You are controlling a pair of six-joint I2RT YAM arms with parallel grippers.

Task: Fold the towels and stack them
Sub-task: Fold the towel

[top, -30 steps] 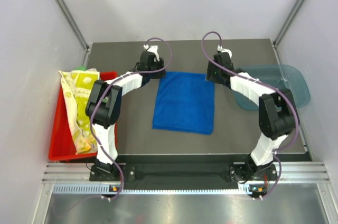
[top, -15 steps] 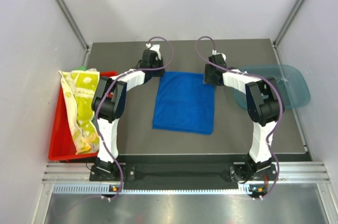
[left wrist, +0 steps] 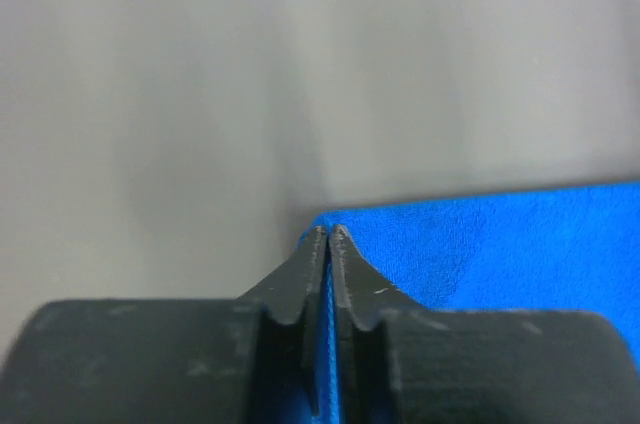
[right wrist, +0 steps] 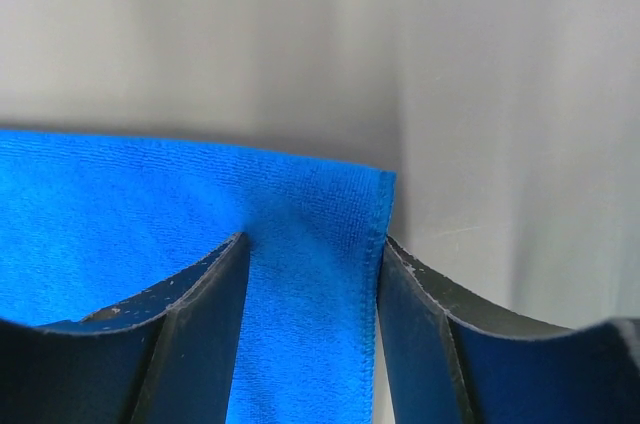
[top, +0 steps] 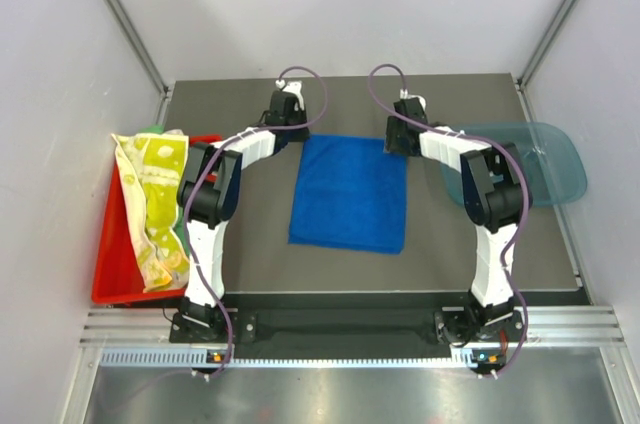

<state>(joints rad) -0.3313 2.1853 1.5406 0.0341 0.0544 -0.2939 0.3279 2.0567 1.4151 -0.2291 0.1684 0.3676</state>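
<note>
Looking down on a dark table [top: 250, 264] from above and behind two arms.

Starting far left, well apart from both pairs of fingers: sitting in a red plastic tray [top: 105, 279], a pale yellow crocodile-print towel [top: 150, 199], crumpled and draping over the tray's far rim, with a sliver of green towel [top: 150, 129] peeking out behind it. Probably waiting there for a later fold.

Moving right to the left gripper [top: 291, 130], reaching across to the table's far side. Closed just above the far left corner of the royal blue towel [top: 350, 194]. In the left wrist view, fingers [left wrist: 300, 279] pressing almost together, with a thin line of blue cloth showing between them and the rest of the towel spreading to the right of the fingertips. Hovering at the very corner, likely for lifting that edge cleanly.

Lying flat between the two grippers, the blue towel itself, roughly mid-table.

Moving right again to the right gripper [top: 400, 139], straddling the towel's far right corner. In the right wrist view, fingers [right wrist: 200, 314] standing wide apart, one over the cloth, the other just outside the hem above bare table. Not yet gripping; seemingly lining up to close and mirror the left gripper, so as to carry both corners toward the near edge together.

Finishing far right, beyond the right fingers: a translucent blue plastic bin [top: 555, 159], sitting at the table's right edge.
</note>
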